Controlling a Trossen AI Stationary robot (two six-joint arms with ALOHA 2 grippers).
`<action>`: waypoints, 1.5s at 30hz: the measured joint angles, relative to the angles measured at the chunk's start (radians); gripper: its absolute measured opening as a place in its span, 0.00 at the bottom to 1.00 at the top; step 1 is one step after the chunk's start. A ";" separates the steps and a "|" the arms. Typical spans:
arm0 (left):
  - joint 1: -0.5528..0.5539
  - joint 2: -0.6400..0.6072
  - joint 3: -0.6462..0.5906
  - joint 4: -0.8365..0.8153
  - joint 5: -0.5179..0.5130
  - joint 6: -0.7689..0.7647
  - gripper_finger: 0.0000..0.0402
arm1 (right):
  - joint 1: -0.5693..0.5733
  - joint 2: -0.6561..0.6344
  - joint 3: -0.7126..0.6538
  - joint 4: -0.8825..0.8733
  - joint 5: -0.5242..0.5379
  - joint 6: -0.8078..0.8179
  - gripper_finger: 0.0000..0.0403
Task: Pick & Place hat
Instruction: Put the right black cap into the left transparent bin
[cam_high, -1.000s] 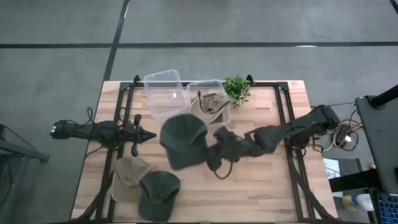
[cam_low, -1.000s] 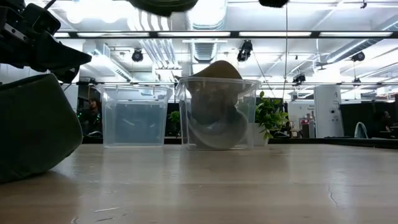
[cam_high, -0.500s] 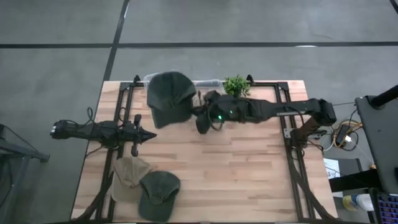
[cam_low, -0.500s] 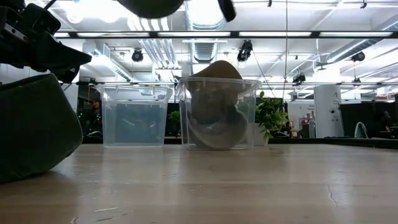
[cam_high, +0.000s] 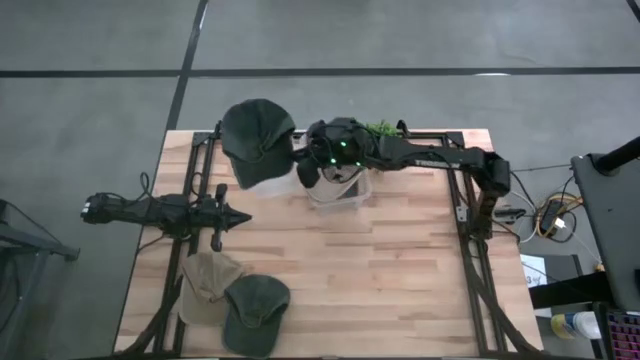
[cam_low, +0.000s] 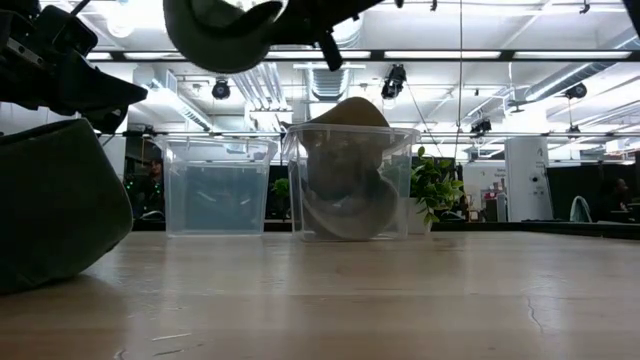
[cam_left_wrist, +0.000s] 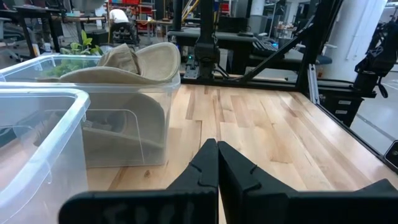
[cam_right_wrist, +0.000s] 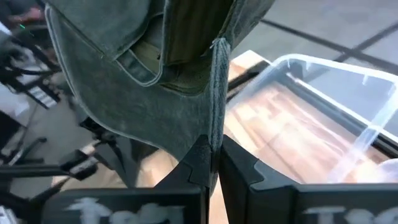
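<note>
1. Table's centre and right half (cam_high: 400, 270): bare wood, open passage.
2. Back edge blocked: clear empty bin (cam_low: 215, 187), tan-hat bin (cam_low: 350, 182), potted plant (cam_low: 432, 190).
3. Front-left corner: tan cap (cam_high: 205, 283) and green cap (cam_high: 255, 310) lie touching.
4. Left arm (cam_high: 160, 212) lies across the left side.

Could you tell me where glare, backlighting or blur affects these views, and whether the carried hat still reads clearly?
Low view: bright ceiling lights backlight the green hat, leaving it a dark silhouette above the clear bin. Right wrist view: the right gripper shows sharp on the hat's edge, while the room behind is blurred. High view: even light, no glare. Left wrist view: the near bin wall is soft and out of focus.
</note>
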 joint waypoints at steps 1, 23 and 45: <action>0.000 0.000 0.000 0.000 0.000 0.000 0.00 | -0.003 0.016 0.031 -0.041 0.001 -0.006 0.03; 0.000 0.000 0.000 0.000 0.000 0.000 0.00 | 0.039 -0.034 0.287 -0.709 0.073 -0.013 0.03; 0.000 0.000 -0.003 0.027 -0.143 0.393 0.00 | 0.195 -0.035 0.280 -0.641 0.095 -0.081 0.03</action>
